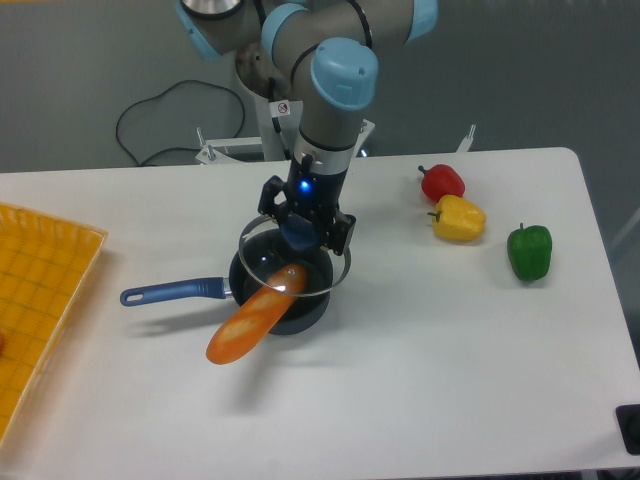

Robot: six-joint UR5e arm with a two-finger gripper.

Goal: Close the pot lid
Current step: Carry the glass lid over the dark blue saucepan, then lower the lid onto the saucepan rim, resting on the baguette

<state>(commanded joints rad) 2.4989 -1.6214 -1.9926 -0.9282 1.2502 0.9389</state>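
The lid [296, 262] hangs just over the pot [283, 292], its glass disc roughly level and its rim overlapping most of the pot's mouth, shifted a little toward the far right side. The gripper [302, 232] has its jaws pinching the lid's blue knob from above. The pot sits near the middle of the bench [420, 350], its blue handle pointing left.

A carrot [256, 315] is the problem: it leans out of the pot over the near-left rim, one end inside, the other well outside and seemingly off the bench surface. It looks to sit right where the lid's rim has to land.

To do this step well, the lid should be centred over the pot first, then lowered slowly and straight. I judge that it cannot seat flat while the carrot crosses the rim; it would rest tilted on the carrot, and could slide off once let go. A gentle descent, and releasing only when the lid rests steady, is the safe course.

Farther off, a red pepper [441, 182], a yellow pepper [459, 219] and a green pepper [529, 251] lie to the right, and a yellow tray [40, 300] at the left edge.
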